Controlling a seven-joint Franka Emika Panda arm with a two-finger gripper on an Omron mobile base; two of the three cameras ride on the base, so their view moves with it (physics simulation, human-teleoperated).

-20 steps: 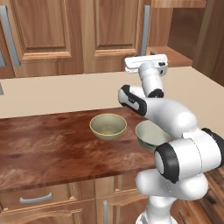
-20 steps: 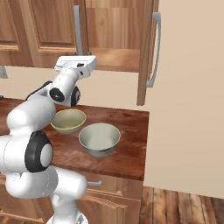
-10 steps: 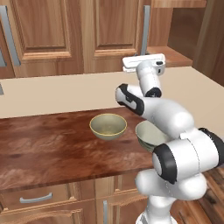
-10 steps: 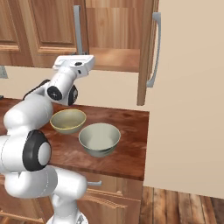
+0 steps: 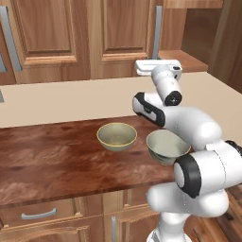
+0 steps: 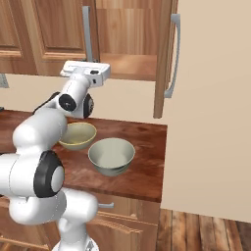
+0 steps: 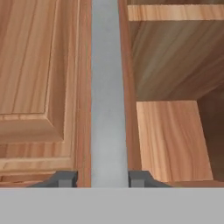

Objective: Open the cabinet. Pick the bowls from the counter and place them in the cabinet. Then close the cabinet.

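Two bowls, beige-olive bowl (image 5: 116,136) and grey-green bowl (image 5: 166,144), sit side by side on the near counter (image 5: 47,160), untouched. Farther back, the gripper (image 7: 101,178) has narrowed around the cabinet's left door handle (image 7: 105,87). Clamped or not: cannot tell. Opening continues. The hand view gives the straddle, while the right base view gives the right door (image 6: 164,59) swung open.

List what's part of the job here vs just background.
Job:
- cabinet, right door swung open, left door shut
- left door's handle, between the gripper fingers
- beige bowl
- grey-green bowl
- counter

Background:
- drawer under the counter
- neighbouring wall cabinet
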